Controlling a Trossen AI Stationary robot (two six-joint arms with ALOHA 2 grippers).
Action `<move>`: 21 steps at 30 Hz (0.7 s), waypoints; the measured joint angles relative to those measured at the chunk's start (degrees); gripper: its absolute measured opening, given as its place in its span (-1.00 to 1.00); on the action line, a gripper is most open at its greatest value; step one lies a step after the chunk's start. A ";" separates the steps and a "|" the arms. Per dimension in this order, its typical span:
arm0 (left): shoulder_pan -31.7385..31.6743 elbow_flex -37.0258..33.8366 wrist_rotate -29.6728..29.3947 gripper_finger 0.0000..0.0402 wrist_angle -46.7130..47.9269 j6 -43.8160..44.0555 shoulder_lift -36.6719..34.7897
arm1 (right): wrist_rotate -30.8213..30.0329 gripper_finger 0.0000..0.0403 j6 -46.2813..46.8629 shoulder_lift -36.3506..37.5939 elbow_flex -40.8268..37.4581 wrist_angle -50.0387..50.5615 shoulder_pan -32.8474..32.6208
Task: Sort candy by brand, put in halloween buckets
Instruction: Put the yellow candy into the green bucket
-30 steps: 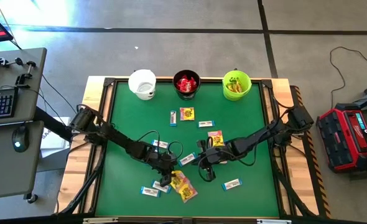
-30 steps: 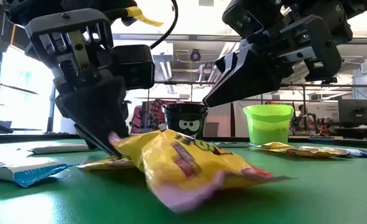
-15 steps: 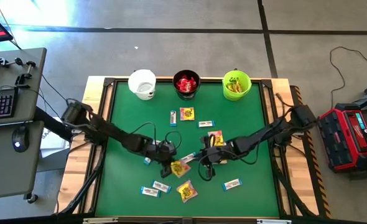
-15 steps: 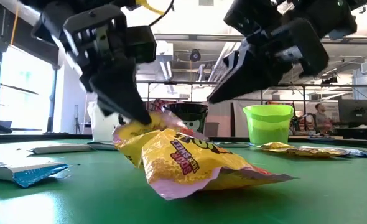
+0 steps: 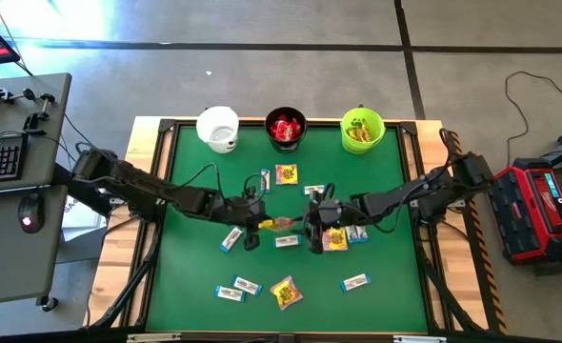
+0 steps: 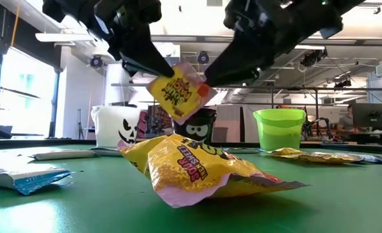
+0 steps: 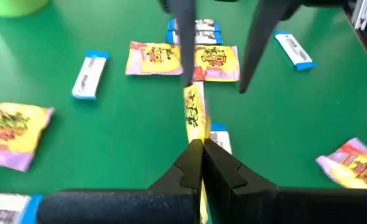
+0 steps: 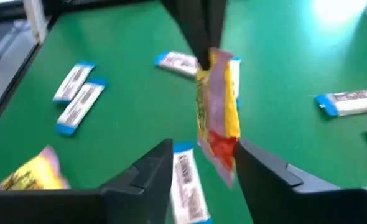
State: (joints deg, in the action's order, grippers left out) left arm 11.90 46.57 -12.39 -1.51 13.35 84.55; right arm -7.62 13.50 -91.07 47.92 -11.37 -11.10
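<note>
My left gripper [image 5: 260,225] is shut on a yellow-and-pink candy packet [image 5: 279,225], held in the air over the table's middle. In the low view the packet [image 6: 178,96] hangs well above the mat. My right gripper [image 5: 311,227] faces it from the right, open. Its fingers [image 7: 185,56] stand on either side of the packet's free end [image 8: 219,146]; whether they touch it I cannot tell. The white bucket [image 5: 218,128], black bucket [image 5: 285,130] and lime green bucket [image 5: 362,131] stand along the far edge. My left gripper pinches one end of the packet [image 7: 195,138] between its two shut fingers. The fingers come slanting down from the table's left. The packet sticks out past the fingertips toward my right gripper, turned on edge and tilted, lifted clear of the table.
More candy lies loose on the green mat: a yellow packet [image 5: 287,173] and bars [image 5: 264,180] toward the far side, a bar [image 5: 231,238] and a packet [image 5: 335,238] near the grippers, and bars [image 5: 230,293] and a packet [image 5: 284,292] near the front edge.
My left gripper has lifted the yellow-and-pink packet off the table near the front and carried it up and toward the table's middle, rolling as it went. The packet now hangs clear. My right gripper has risen and closed in on the packet from the right.
</note>
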 joint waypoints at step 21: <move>-2.65 0.00 4.36 -1.00 -5.36 -7.53 0.23 | 8.63 -0.58 -0.35 -0.02 0.02 -6.95 5.87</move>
State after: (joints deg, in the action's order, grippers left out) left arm 9.26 46.57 -8.03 -6.88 5.82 84.77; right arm 1.02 13.15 -91.09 47.94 -18.33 -5.23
